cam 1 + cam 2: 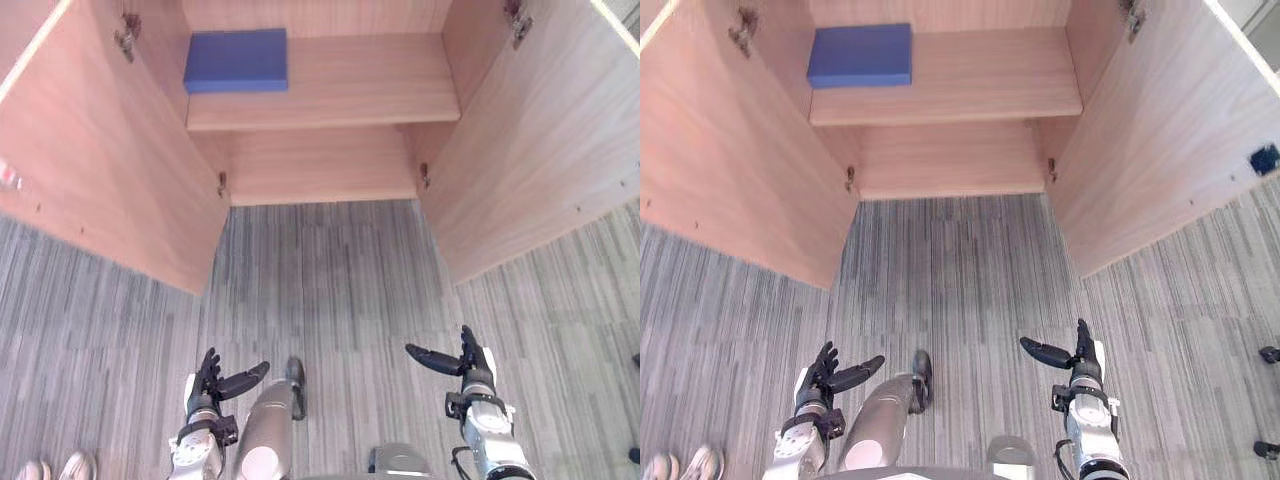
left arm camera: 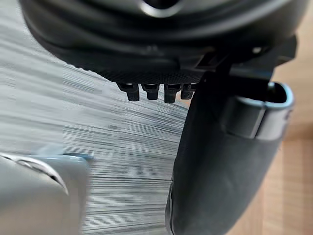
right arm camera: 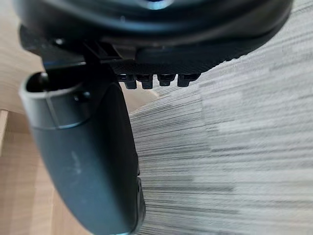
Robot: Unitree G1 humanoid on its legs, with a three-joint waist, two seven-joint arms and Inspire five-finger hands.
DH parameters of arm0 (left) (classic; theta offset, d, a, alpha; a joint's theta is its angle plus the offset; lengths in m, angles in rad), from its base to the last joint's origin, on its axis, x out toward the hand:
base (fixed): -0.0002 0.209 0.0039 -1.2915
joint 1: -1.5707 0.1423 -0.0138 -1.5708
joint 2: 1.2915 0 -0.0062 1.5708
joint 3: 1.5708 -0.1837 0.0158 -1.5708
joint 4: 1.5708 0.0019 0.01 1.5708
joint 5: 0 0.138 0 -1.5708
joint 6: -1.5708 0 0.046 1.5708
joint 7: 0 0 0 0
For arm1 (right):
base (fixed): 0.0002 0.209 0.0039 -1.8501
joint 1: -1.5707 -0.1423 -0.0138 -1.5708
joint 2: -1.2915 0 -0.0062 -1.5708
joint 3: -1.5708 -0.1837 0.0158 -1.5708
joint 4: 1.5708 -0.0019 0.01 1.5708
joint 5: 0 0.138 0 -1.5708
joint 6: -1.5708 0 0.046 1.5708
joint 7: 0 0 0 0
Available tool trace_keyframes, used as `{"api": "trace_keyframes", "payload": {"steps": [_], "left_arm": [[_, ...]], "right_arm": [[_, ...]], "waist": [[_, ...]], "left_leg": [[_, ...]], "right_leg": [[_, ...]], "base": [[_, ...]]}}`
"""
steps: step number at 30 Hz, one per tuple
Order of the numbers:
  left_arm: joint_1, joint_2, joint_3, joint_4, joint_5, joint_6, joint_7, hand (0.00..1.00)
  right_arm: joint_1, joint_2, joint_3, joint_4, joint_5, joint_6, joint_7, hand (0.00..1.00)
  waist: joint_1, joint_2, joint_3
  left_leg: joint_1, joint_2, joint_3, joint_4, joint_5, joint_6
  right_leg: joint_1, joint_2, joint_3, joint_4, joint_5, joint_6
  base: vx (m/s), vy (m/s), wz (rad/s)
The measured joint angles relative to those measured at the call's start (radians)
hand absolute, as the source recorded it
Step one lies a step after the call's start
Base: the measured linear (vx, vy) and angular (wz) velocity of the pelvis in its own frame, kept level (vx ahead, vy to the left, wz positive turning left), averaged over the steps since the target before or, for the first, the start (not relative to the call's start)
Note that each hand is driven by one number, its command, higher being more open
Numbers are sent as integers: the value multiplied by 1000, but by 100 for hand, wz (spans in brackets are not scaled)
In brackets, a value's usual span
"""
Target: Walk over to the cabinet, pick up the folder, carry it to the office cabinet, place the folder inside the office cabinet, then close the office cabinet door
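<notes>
A flat blue folder [image 1: 236,60] lies on the left end of the upper shelf [image 1: 370,95] inside the open wooden office cabinet. Both cabinet doors stand swung wide, the left door [image 1: 100,170] and the right door [image 1: 540,150] flanking the opening. High over the carpet, well short of the cabinet, my left hand [image 1: 206,390] is open with straight fingers and the thumb out, holding nothing. My right hand [image 1: 474,372] mirrors it on the right, open and empty. Each wrist view shows straight fingertips and a thumb [image 2: 220,161] [image 3: 93,161] over the carpet.
Grey striped carpet [image 1: 330,290] runs from me to the cabinet between the two open doors. A person's shoes [image 1: 55,468] show at the lower left. Small dark objects [image 1: 1268,354] sit on the floor at the far right.
</notes>
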Motion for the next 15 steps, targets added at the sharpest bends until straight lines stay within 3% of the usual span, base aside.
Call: {"api": "trace_keyframes", "payload": {"steps": [1,2,3,4,5,7,8,9,10,11,12,13,15], "left_arm": [[-1,5,0,0,0,0,2,100],[-1,15,-1,-1,0,-4,5,100],[-2,26,-1,-1,0,-9,6,100],[-5,29,-1,-2,0,-14,6,100],[-20,42,0,6,-1,-18,6,100],[-49,45,0,25,-1,-18,5,100],[-50,50,-1,33,-1,-18,5,100],[-43,48,-2,36,-1,-18,4,100],[-57,12,-1,70,-1,-10,7,100],[-59,12,-3,75,0,-8,1,100],[-63,-4,-10,74,10,-8,-2,100],[-63,-11,-8,74,12,-7,-1,100],[-56,-30,-8,61,17,-6,-1,100]], "right_arm": [[-1,3,4,11,-4,1,1,100],[1,3,28,21,-11,6,3,100],[5,4,52,16,-18,5,5,100],[5,6,60,16,-19,4,6,100],[0,8,72,19,-19,4,7,100],[4,7,72,20,-19,4,9,100],[24,7,71,20,-18,5,9,100],[49,4,70,19,-18,4,9,100],[36,-24,60,54,-19,13,10,100],[30,-21,49,56,-19,22,9,100],[33,-16,17,50,-19,21,8,100],[41,-15,12,45,-18,22,7,100],[85,-7,15,15,-17,25,6,100]], "waist": [[-5,1,0],[-14,4,0],[-21,15,-4],[-27,19,-2],[-40,25,3],[-46,27,4],[-52,17,-1],[-58,2,-10],[-56,57,-8],[-63,53,-16],[-67,54,-14],[-71,54,-14],[-59,55,-13]], "left_leg": [[48,-3,0,-21,-11,2],[146,-2,-1,-78,-17,3],[226,12,-4,-137,-18,3],[257,22,-7,-162,-18,1],[299,43,-12,-190,-20,-1],[335,71,-21,-194,-21,-4],[367,76,-38,-193,-37,-38],[400,67,-57,-189,-72,-96],[427,120,-79,-178,-99,-134],[409,119,-86,-156,-82,-152],[387,127,-96,-63,-49,-171],[365,136,-97,11,-36,-186],[224,224,-73,391,45,-211]], "right_leg": [[-42,-1,-7,105,-16,-27],[-111,1,-42,207,-54,-92],[-182,13,-92,203,-79,-127],[-218,21,-116,180,-92,-132],[-281,44,-150,69,-112,-143],[-333,86,-150,-232,-87,-131],[-319,104,-136,-500,31,-136],[-295,101,-114,-628,229,-130],[-288,136,-128,-576,285,-174],[-302,130,-120,-544,239,-182],[-310,117,-135,-448,146,-187],[-294,113,-148,-430,117,-191],[-181,121,-185,-455,59,-210]], "base": [[665,135,-14],[514,57,-12],[606,20,-9],[503,-52,7],[604,-119,24],[522,-183,38],[582,-244,51],[598,-261,46],[562,-223,33],[503,-224,29],[469,-208,37],[362,-201,51],[436,-263,40]]}}
